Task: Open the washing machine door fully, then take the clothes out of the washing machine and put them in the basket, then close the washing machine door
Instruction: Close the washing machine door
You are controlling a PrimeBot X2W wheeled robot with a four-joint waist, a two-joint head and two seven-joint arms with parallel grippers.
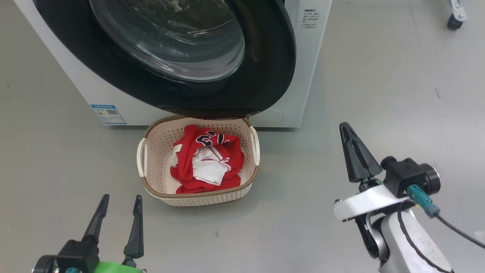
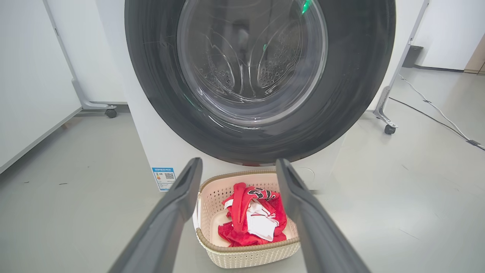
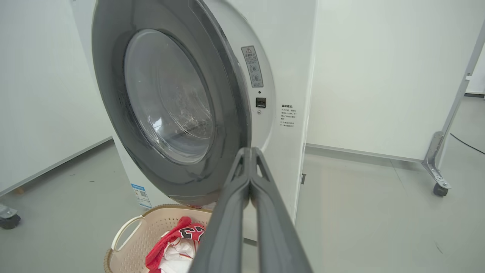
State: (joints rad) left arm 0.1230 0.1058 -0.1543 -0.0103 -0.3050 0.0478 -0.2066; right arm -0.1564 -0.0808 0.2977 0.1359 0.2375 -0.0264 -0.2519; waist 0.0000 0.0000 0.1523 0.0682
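On the grey floor (image 1: 379,94), in front of the robot:

1. The washing machine (image 1: 307,76) stands at the far side. It has a white body, and the blue label sticker (image 1: 108,114) is at the lower left corner of its front.
2. The washing machine door (image 1: 265,76) is ajar, not latched. In the right wrist view its free edge stands off the front panel, and the latch socket (image 3: 260,102) beside it is exposed. The black ring and the clear glass bowl (image 1: 170,38) face the robot.
3. The basket (image 1: 204,199) sits upright on the floor, hard against the foot of the machine. Its far rim lies under the lowest part of the door ring.
4. The clothes (image 1: 189,155) are all inside the basket, bunched from the middle toward its right wall. They are red fabric with a white panel on top and dark lettering near the far rim. The basket's bottom shows bare along its left wall.
5. The left gripper (image 1: 122,197) has its fingers spread apart with nothing between them. It is over the floor near the basket's near-left corner, not touching it, and points toward the machine.
6. The right gripper (image 1: 344,127) has its fingers pressed together and holds nothing. It is over the floor to the right of the basket, well apart from it and clear of the door.
7. A castor of a wheeled frame (image 1: 454,21) is at the far right of the floor.
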